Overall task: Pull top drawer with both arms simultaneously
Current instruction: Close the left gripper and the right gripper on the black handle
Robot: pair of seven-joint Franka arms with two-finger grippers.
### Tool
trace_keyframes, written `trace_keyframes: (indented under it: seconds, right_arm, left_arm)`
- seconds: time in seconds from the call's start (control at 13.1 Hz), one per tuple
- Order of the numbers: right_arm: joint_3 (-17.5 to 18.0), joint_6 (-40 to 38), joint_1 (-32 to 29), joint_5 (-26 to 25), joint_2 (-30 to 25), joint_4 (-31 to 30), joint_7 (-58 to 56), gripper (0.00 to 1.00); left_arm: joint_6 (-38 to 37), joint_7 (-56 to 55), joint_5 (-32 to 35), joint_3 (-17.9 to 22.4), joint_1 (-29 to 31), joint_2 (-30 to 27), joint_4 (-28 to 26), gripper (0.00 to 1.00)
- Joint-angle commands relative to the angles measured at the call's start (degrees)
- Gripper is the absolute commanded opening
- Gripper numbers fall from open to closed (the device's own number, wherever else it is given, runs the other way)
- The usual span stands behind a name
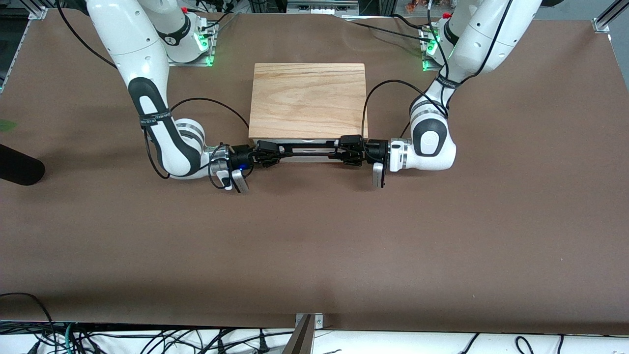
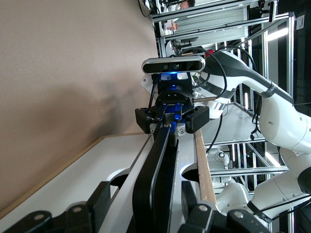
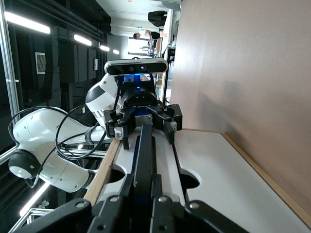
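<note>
Two white robot arms are reaching in from opposite ends of a brown table [image 1: 314, 246], meeting at the front of a wooden box [image 1: 308, 101] that is sitting mid-table, toward the robots' bases. Nearest the front camera, the box's top drawer [image 3: 228, 189] is showing its white front panel, and it appears shut or barely opened. A long black bar is running across that panel. The right gripper [image 1: 268, 150] is pinching the bar's end toward the right arm's side, fingers pressed together around the bar. The left gripper [image 1: 346, 149] is still closing on the other end. Farther off, the box's light-grained top is lying bare. Small writing on the black straps around both arms is too small to read.
</note>
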Motion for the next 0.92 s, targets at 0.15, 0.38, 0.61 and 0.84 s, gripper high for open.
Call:
trace_keyframes:
  seconds: [0.15, 0.38, 0.61, 0.84]
  right_arm:
    - [-0.07, -2.27, -1.17, 1.5, -0.89, -0.49, -1.48, 0.0]
    - [-0.07, -2.35, -1.17, 1.5, -0.89, -0.4, -1.57, 0.0]
    - [-0.07, -2.27, -1.17, 1.58, -0.89, -0.23, -1.57, 0.0]
    - [-0.07, -2.27, -1.17, 1.58, -0.89, -0.05, -1.57, 0.0]
  left_arm:
    - [-0.53, 3.0, -1.61, -0.05, 0.52, 0.18, -1.88, 0.55]
    - [-0.62, 3.0, -1.96, -0.05, 0.52, 0.97, -2.85, 0.57]
    - [-1.84, 3.17, -2.84, -0.13, 0.52, 1.58, -2.94, 0.49]
    - [-2.2, 4.23, -2.85, -0.13, 0.52, 1.76, -2.94, 0.32]
